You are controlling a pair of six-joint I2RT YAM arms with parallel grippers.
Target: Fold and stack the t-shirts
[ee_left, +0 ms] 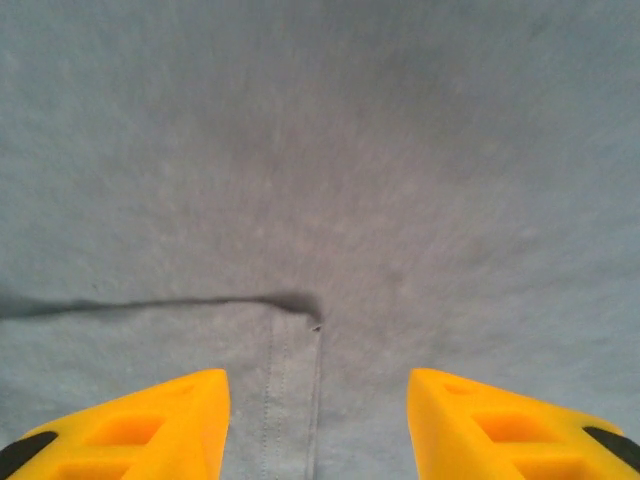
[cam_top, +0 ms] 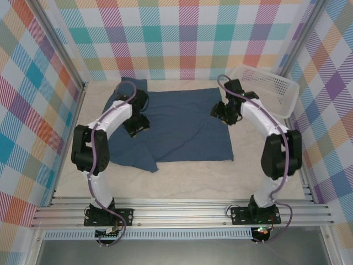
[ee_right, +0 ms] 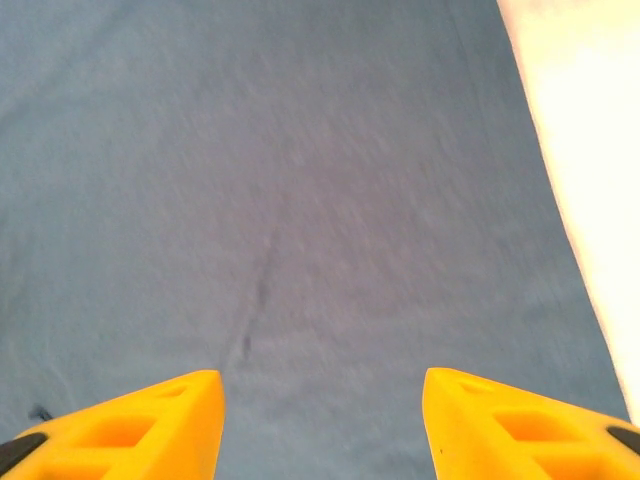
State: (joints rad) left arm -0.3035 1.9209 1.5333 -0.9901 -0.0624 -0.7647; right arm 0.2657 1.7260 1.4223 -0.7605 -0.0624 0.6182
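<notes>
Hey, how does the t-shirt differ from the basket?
The t-shirt is dark slate-blue, the basket white. The t-shirt lies spread out mid-table; the basket sits in the far right corner. The t-shirt is plain cloth, the basket perforated. Both rest on the table.

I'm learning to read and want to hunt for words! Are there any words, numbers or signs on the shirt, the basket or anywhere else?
There is no text that can be read.
t-shirt: plain blue, with no print or label showing.
basket: white, with no label to be seen.
walls: coloured checks, no writing.
arm bases: any marks here are too small to read.
</notes>
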